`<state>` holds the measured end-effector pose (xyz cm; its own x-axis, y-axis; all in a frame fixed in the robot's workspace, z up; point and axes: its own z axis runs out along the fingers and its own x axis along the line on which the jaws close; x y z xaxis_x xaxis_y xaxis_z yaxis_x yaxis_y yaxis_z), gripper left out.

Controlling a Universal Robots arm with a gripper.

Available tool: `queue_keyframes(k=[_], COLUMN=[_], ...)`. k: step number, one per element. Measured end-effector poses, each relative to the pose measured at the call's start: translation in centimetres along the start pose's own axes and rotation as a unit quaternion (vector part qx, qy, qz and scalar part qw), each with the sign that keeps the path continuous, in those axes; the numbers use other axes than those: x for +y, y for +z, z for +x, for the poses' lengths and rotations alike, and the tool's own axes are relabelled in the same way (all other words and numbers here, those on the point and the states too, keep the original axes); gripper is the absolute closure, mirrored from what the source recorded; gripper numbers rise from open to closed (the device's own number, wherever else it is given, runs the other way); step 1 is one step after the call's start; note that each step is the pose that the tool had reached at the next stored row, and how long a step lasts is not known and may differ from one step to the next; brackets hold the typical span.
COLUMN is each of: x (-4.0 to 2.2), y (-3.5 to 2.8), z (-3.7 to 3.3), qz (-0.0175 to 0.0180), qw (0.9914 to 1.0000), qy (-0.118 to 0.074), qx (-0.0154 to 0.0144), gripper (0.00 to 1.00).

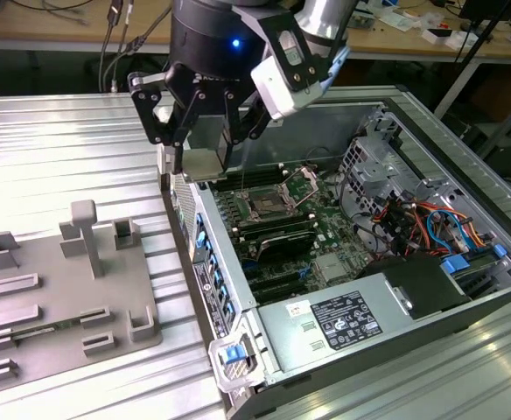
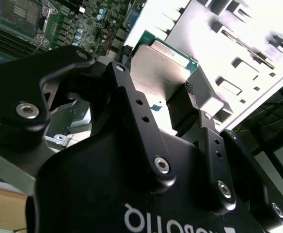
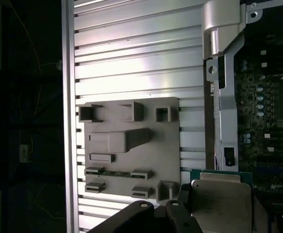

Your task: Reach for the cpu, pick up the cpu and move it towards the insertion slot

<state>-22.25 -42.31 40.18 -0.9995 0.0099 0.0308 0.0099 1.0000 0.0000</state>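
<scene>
Matt silvery metal cpu (image 2: 158,73), glossy black claw (image 2: 151,104), matt grey plastic tray (image 3: 132,150), ribbed aluminium table (image 1: 54,149).

The case (image 1: 413,289) lies on the table (image 1: 54,149). The tray (image 1: 63,297) sits to the exterior view's left of the case; the slot (image 1: 264,207) lies inside it; the cpu (image 1: 205,163) hangs above its left wall, in the gripper (image 1: 205,144).

You've got a ribbed aluminium bench (image 1: 63,149) here. The grey plastic tray (image 1: 59,297) sits flat on it toward the exterior view's left, the open computer case (image 1: 369,262) right beside it.
</scene>
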Motion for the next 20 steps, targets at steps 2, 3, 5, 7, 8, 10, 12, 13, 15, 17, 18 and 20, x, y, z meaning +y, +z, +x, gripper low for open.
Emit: queue_keyframes(k=[2, 3, 5, 7, 8, 10, 12, 13, 15, 17, 18, 20], x=[0.06, 0.09, 0.16, 0.19, 0.22, 0.33, 0.42, 0.42, 0.44, 0.55, 0.62, 0.87], y=[0.1, 0.14, 0.21, 0.3, 0.33, 0.41, 0.53, 0.59, 0.72, 0.93, 0.97, 1.05], z=[-0.06, -0.08, -0.14, -0.25, -0.35, -0.68, -0.85, -0.88, -0.99, -1.29, -1.39, -1.67], qz=[-0.0001, -0.0001, -0.0001, -0.0002, -0.0002, -0.0003, -0.0007, -0.0019, -0.0043, -0.0046, -0.0047, -0.0048], qw=[1.0, 1.0, 0.99999, 0.99998, 0.99998, 0.99997, 0.99995, 0.99994, 0.99987, 0.99973, 0.9997, 0.99964], qy=[0.0, 0.0, 0.001, 0.003, 0.004, 0.006, 0.009, 0.01, 0.015, 0.022, 0.024, 0.026], qx=[-0.0014, -0.0024, -0.0043, -0.0045, -0.0046, -0.0045, -0.0045, -0.0044, -0.0044, -0.0044, -0.0043, -0.0042], gripper=[0.45, 0.45, 0.45, 0.45, 0.45, 0.45, 0.45, 0.45, 0.45, 0.45, 0.45, 0.45])
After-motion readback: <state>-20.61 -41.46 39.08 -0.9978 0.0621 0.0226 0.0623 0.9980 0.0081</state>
